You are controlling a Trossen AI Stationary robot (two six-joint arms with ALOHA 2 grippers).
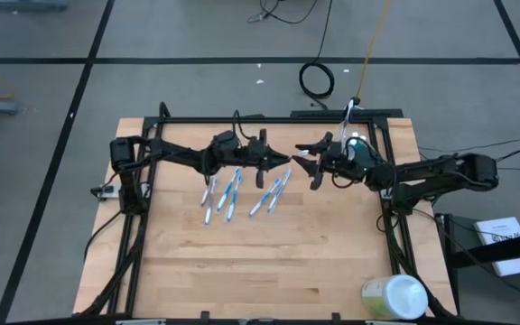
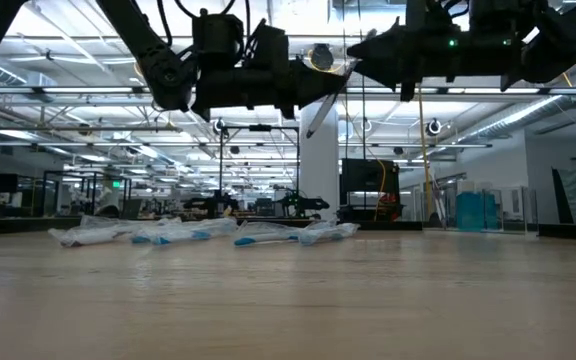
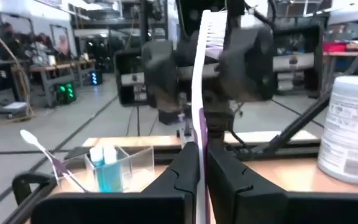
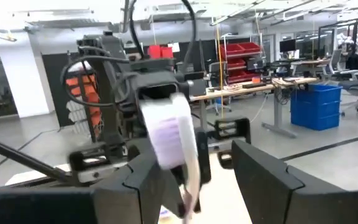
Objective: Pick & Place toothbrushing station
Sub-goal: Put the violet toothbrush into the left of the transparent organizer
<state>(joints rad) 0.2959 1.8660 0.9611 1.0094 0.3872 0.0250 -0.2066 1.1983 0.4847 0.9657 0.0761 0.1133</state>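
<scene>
My left gripper (image 1: 285, 162) is shut on a white-and-purple toothbrush (image 3: 199, 93), held in the air over the table's middle. The brush's bristle head (image 4: 171, 134) stands between the open fingers of my right gripper (image 1: 312, 164), which faces the left one; I cannot tell whether they touch it. Several blue-and-white toothbrushes (image 1: 242, 194) lie flat on the wood below. A small clear cup (image 3: 120, 168) stands at the far right with white-capped teal tubes inside. One more toothbrush (image 3: 39, 146) leans out over the cup's rim. My left gripper pinches the toothbrush's handle (image 3: 199, 158) between its two fingers, partway along it. The fingers come level from the table's left and lie across the brush. The brush stands steeply tilted, head up toward the right gripper, lower end (image 2: 311, 128) below the fingers, clear of the table.
A large pale green-and-white round container (image 1: 394, 298) lies at the table's near right corner. A black frame (image 1: 269, 117) runs along the far edge and both sides. Bare wood (image 1: 260, 262) spreads over the near half.
</scene>
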